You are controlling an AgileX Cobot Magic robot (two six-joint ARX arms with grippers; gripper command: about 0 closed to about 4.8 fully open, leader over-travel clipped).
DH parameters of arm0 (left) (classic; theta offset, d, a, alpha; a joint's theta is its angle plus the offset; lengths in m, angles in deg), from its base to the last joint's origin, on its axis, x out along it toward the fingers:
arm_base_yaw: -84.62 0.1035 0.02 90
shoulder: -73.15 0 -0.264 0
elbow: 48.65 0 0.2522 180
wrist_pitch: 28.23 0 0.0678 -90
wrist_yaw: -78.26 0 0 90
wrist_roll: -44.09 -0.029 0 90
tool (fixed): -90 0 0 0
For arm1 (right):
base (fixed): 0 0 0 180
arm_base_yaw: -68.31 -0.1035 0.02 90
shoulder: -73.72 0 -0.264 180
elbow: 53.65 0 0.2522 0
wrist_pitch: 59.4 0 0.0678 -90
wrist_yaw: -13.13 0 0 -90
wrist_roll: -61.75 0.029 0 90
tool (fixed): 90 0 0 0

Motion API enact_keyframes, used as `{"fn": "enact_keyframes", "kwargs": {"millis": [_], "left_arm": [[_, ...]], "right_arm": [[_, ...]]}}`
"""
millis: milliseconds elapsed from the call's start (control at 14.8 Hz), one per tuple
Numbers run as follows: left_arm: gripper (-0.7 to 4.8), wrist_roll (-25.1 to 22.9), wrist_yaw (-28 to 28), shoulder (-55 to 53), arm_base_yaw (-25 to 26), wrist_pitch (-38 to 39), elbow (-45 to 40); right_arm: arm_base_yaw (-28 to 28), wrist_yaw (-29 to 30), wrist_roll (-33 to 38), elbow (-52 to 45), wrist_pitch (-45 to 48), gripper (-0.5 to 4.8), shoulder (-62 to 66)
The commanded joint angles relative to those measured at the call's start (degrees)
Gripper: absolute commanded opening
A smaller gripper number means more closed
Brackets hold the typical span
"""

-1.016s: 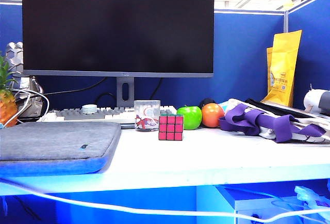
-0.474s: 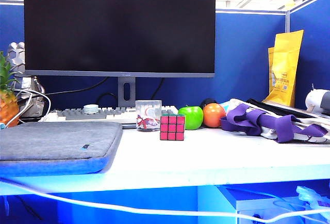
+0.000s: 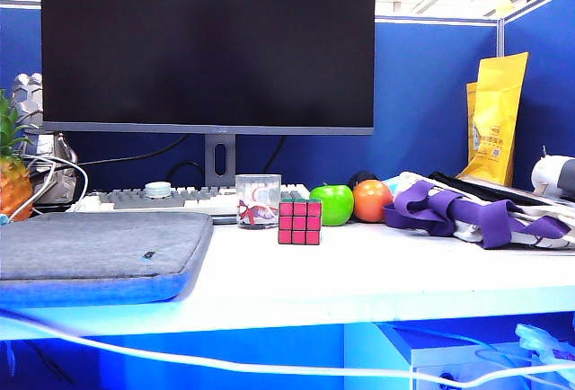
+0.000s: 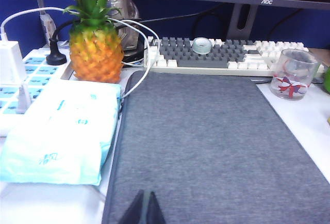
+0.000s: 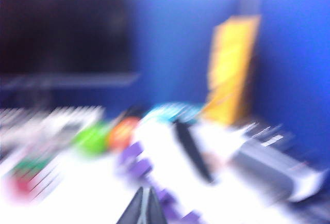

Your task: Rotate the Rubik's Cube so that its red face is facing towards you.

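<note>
Monitor (image 3: 207, 44): large, dark screen, on a grey stand at the back of the white desk (image 3: 377, 278); taken here as the landmark.

Grey padded sleeve (image 3: 94, 251): flat on the desk, in front of the monitor's left half, reaching the near edge.

Keyboard (image 3: 175, 199): grey and white, directly below the monitor, behind the sleeve.

Purple strap bundle (image 3: 467, 215): right of the monitor; a yellow pouch (image 3: 497, 120) stands upright behind it.

Pineapple (image 4: 96, 43): left of the monitor, beside the keyboard's end.

Rubik's Cube (image 3: 299, 222): on the desk in front of the monitor's stand, slightly right of it; the red face (image 3: 298, 224) is turned to the exterior camera.

Glass cup (image 3: 258, 200): just left of the cube, close behind it.

Green apple (image 3: 333, 204) and orange ball (image 3: 371, 200): side by side, just right of the cube.

Left gripper (image 4: 143, 209): over the sleeve's near edge, fingers pressed together, holding nothing.

Right gripper (image 5: 145, 207): right of the monitor, view badly blurred; fingers appear closed together.
</note>
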Motion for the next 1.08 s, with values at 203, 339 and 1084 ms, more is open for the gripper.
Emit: {"fn": "enact_keyframes", "kwargs": {"millis": [203, 339, 1084], "left_arm": [[-0.05, 0.13, 0.17, 0.04, 0.13, -0.31, 0.22], [-0.05, 0.13, 0.17, 0.04, 0.13, -0.28, 0.22], [-0.05, 0.13, 0.2, 0.04, 0.57, -11.17, -4.55]], "right_arm": [[-0.02, 18.78, 0.0, 0.15, -4.28, -0.05, -0.24], [-0.02, 19.52, 0.0, -0.07, -6.93, -0.05, -0.39], [0.68, 19.78, 0.02, -0.92, -13.29, -0.05, -5.68]]}}
